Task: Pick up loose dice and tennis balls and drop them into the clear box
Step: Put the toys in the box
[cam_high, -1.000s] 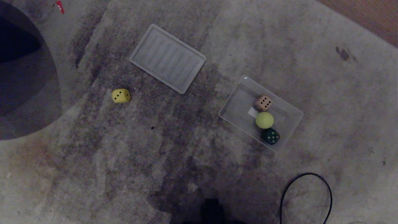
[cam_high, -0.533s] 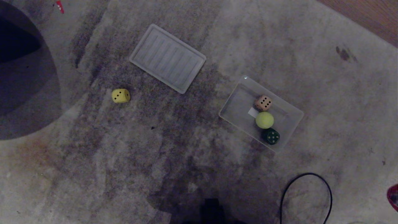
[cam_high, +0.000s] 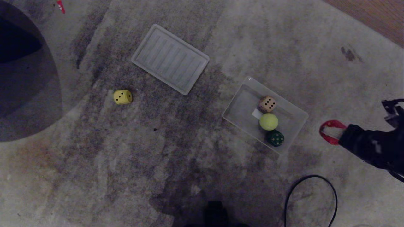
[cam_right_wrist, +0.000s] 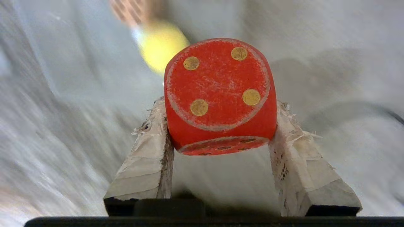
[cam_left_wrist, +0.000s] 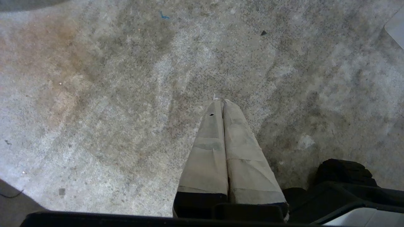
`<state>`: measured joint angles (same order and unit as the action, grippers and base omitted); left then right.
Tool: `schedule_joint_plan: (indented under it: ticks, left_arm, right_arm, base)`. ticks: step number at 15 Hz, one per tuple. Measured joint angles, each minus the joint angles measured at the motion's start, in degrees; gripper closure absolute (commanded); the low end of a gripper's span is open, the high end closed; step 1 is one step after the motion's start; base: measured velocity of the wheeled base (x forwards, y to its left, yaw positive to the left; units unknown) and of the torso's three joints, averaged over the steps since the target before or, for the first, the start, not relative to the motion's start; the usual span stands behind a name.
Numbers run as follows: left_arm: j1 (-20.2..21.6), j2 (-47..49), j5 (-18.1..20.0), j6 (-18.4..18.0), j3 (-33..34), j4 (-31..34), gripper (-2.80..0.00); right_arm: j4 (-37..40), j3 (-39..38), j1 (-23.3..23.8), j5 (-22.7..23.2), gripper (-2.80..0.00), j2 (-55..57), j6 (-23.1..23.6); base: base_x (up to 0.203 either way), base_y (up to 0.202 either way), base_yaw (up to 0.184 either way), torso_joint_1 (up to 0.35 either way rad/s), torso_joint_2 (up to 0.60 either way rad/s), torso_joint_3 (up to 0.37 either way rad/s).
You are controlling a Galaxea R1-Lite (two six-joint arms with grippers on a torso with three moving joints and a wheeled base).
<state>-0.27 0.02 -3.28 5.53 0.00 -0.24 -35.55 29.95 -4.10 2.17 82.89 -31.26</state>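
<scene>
Red die [cam_right_wrist: 220, 94] sits clamped between my right gripper's [cam_right_wrist: 221, 126] two taped fingers [cam_right_wrist: 148, 157], which stand about half spread with the cube filling the gap; its four-pip face looks back at the wrist camera and a second pipped face turns toward the gripper body. Being a cube, it has no long axis to speak of. From the head view I see that right gripper [cam_high: 329, 132] at the right side of the carpet [cam_high: 176, 164], pointing left toward the clear box [cam_high: 240, 108], which lies just beside it but apart. The box lies slantwise, its long sides running from upper left to lower right. Inside it a tan die [cam_high: 267, 104], a tennis ball [cam_high: 268, 121] and a dark green die [cam_high: 275, 138] line up along the half nearer the gripper, the ball touching both dice as far as I can tell; the other half of the box floor is bare. A yellow die [cam_high: 122, 96] rests alone on the carpet well to the left, three pips showing on its side. The ribbed lid [cam_high: 170, 59] lies flat between it and the box, farther away from me. A black cable [cam_high: 311, 195] loops near the box's close corner. My left gripper [cam_left_wrist: 222, 104] hangs over bare carpet, fingers pressed together, holding nothing.
</scene>
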Motion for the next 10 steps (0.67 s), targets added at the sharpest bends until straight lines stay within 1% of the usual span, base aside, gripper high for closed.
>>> schedule_joint_plan:
  ticks: [3,5,6,8,10]
  left_arm:
    - [0.0,0.0,0.0,0.0,0.0,0.0,0.0]
    - [0.0,0.0,0.0,0.02,0.0,0.0,0.0]
    - [0.0,0.0,0.0,0.0,0.0,0.0,0.0]
    - [0.0,0.0,-0.02,-0.02,0.0,0.0,0.0]
    - [0.0,0.0,-0.01,0.01,0.0,0.0,0.0]
  right_arm:
    - [-11.7,6.98,-2.2,0.76,0.0,13.78,-1.6]
    - [-18.06,10.72,-3.06,1.08,0.0,20.94,-2.43]
    - [-20.79,12.24,-3.29,1.22,-2.8,23.89,-3.81]
    - [-25.97,13.7,-3.51,1.41,-2.8,27.75,-6.82]
    - [-27.05,13.89,-3.53,1.43,-2.8,29.04,-6.07]
  base:
    - [0.0,0.0,0.0,0.0,0.0,0.0]
    - [0.0,0.0,0.0,0.0,0.0,0.0]
    - [0.0,0.0,0.0,0.0,0.0,0.0]
    - [0.0,0.0,0.0,0.0,0.0,0.0]
    - [0.0,0.0,0.0,0.0,0.0,0.0]
